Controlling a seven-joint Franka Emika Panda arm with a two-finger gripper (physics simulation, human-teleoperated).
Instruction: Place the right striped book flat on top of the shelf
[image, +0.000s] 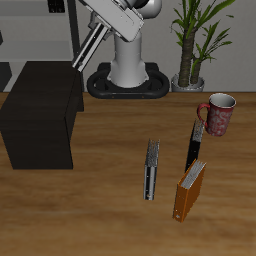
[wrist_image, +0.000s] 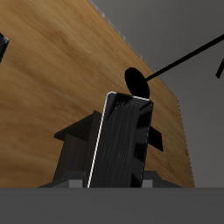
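Note:
The right striped book fills the middle of the wrist view as a dark broad cover with a light page edge, held up off the wooden table. My gripper is shut on it, and the fingertips show on both sides of the book. In the exterior view the book hangs slanted from the arm at the back, above the table just behind the shelf. The gripper itself is at the top of that view. The shelf is a low black box with a flat, bare top.
A thin grey book, a dark upright book and an orange book stand near the table's front. A red mug stands behind them. A potted plant stands beside the robot base.

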